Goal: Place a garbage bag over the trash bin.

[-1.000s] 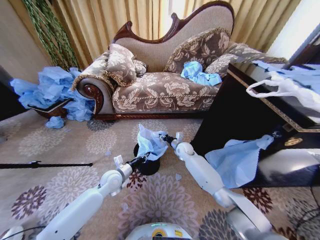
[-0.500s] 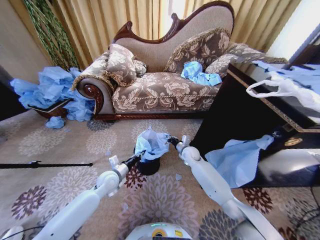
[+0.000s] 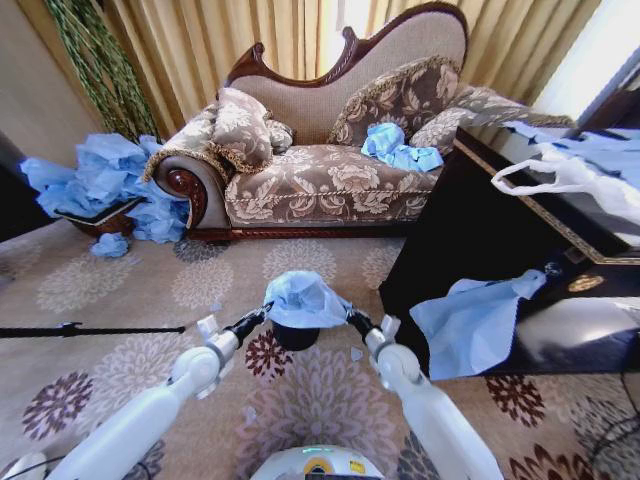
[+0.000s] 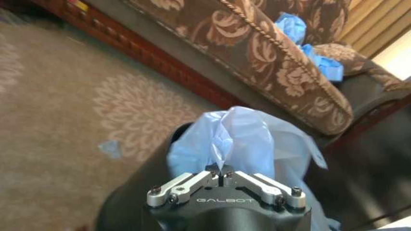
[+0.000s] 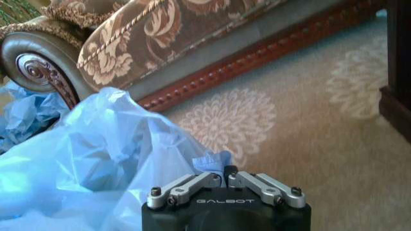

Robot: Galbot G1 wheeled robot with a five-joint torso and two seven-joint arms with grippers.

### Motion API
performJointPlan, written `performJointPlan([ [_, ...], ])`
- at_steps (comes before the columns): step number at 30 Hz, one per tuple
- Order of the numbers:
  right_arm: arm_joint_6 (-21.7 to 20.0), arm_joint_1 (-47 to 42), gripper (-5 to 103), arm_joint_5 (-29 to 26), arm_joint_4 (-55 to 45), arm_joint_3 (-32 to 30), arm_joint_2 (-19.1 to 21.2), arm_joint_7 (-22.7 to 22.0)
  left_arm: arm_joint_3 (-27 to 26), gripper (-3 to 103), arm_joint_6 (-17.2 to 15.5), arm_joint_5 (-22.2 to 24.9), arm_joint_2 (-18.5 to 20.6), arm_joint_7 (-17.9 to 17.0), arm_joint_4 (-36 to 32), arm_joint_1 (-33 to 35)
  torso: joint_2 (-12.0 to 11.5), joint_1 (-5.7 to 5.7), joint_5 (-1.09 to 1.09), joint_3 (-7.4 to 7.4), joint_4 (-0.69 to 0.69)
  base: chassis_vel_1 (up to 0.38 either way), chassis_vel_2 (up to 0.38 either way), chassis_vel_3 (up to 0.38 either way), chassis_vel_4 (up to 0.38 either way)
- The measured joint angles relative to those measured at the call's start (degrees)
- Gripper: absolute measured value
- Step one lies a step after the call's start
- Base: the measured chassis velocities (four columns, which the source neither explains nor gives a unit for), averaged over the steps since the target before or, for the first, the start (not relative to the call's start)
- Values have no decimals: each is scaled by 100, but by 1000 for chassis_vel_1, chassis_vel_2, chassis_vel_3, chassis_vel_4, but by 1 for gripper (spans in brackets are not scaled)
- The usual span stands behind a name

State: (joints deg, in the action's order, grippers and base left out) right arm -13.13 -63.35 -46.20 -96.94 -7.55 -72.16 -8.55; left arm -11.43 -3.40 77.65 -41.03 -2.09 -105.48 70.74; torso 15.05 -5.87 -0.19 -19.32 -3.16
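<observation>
We find the garbage bag point(image 3: 303, 298) stretched as a light-blue dome over the mouth of the trash bin point(image 3: 296, 336), which stands on the patterned carpet point(image 3: 120, 370) in front of the sofa point(image 3: 330, 150). The bin's black lower wall shows beneath the film. The left gripper point(image 3: 258, 317) sits at the bag's left edge, its fingers pressed together on a fold of the film, as the left wrist view confirms point(image 4: 223, 174). The right gripper point(image 3: 352, 318) sits at the opposite edge, likewise pinching the bag's rim, with its fingertips closed on a small tuck of plastic in the right wrist view point(image 5: 224, 174). The bag is drawn taut between the two grippers.
</observation>
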Motion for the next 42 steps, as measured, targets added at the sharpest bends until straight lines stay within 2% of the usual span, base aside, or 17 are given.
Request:
performJointPlan([
  [7, 251, 52, 0, 376, 442, 199, -348, 127, -159, 0, 74, -236, -46, 140, 285, 212, 0, 0, -3, -1, -1, 0, 0, 0, 0],
  [15, 534, 297, 0, 817, 1343, 375, -583, 300, -12, 0, 146, -413, -260, 182, 800, 87, 0, -1, -1, -1, 0, 0, 0, 0, 0],
  [19, 809, 566, 0, 993, 1865, 397, -740, 376, 169, 0, 154, -438, -483, 135, 1191, -318, 0, -1, -1, -1, 0, 0, 0, 0, 0],
  [23, 1205, 1145, 0, 1134, 2649, 351, -980, 468, 444, 0, 153, -461, -859, 52, 1875, -1202, -1, -2, -1, -2, -2, 0, 0, 0, 0],
  [28, 1279, 1429, 0, 1161, 2884, 319, -1066, 510, 531, 0, 150, -462, -1038, 19, 2186, -1551, -1, -2, -1, -2, -1, 0, 0, 0, 0],
  [31, 1462, 1701, 0, 1299, 3199, 297, -1155, 594, 593, 0, 148, -499, -1252, -16, 2575, -1866, -1, -1, 0, -2, 0, 0, 0, 0, 0],
  [34, 1574, 1833, 0, 1421, 3427, 265, -1220, 645, 672, 0, 147, -610, -1433, -32, 2847, -2002, -1, -2, -1, -2, 0, 0, 0, 0, 0],
  [40, 1587, 1750, 0, 1503, 3479, 281, -1162, 716, 731, 0, 140, -697, -1572, 6, 3071, -2000, -1, -1, -1, -1, -1, 0, 0, 0, 0],
  [42, 1726, 1708, 0, 1597, 3579, 292, -1157, 772, 770, 0, 161, -745, -1602, 50, 3202, -2007, -1, -1, -1, -1, -1, 0, 0, 0, 0],
])
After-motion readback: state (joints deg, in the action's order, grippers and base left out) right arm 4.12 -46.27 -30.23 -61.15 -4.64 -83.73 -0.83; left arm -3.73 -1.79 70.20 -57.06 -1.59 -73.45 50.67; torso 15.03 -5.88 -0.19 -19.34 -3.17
